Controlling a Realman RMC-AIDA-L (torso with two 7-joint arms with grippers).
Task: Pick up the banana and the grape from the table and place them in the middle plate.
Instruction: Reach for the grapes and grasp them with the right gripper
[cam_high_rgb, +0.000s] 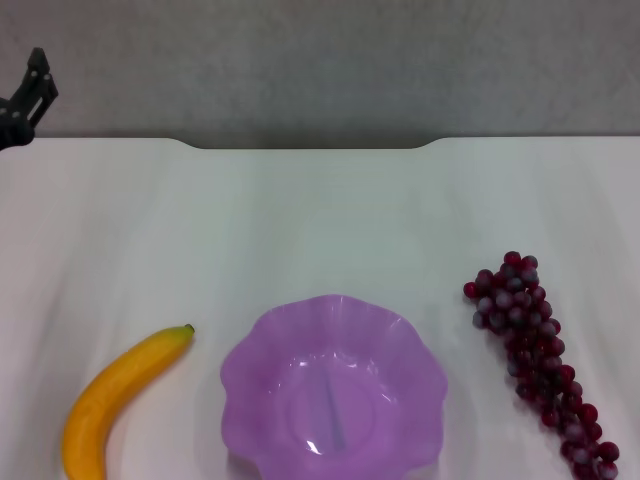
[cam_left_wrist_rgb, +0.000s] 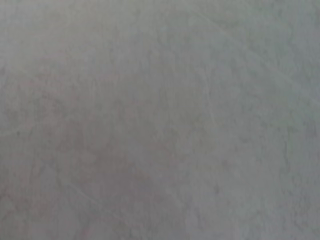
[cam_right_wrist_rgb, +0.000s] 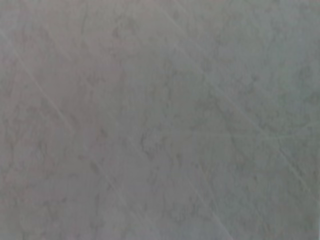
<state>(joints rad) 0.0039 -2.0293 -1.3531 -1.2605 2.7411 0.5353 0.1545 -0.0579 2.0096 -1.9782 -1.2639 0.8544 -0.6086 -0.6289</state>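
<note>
Nearest the robot, the middle plate (cam_high_rgb: 333, 385) sits on the white bench (cam_high_rgb: 300, 220), its wavy purple rim facing up and nothing inside it. Just to its left lies the banana (cam_high_rgb: 112, 395), curving from the near edge up toward the plate, its dark tip pointing at the plate's rim but not touching it. On the plate's right, a little apart, the grape (cam_high_rgb: 538, 358) bunch stretches diagonally, its thicker end farther away and its thin end trailing to the near right corner. Far off at the left edge, beyond the bench's far border, the left end effector (cam_high_rgb: 27, 95) hangs; I cannot tell whether its fingers are apart or together. Both wrist views show only a plain grey surface.
</note>
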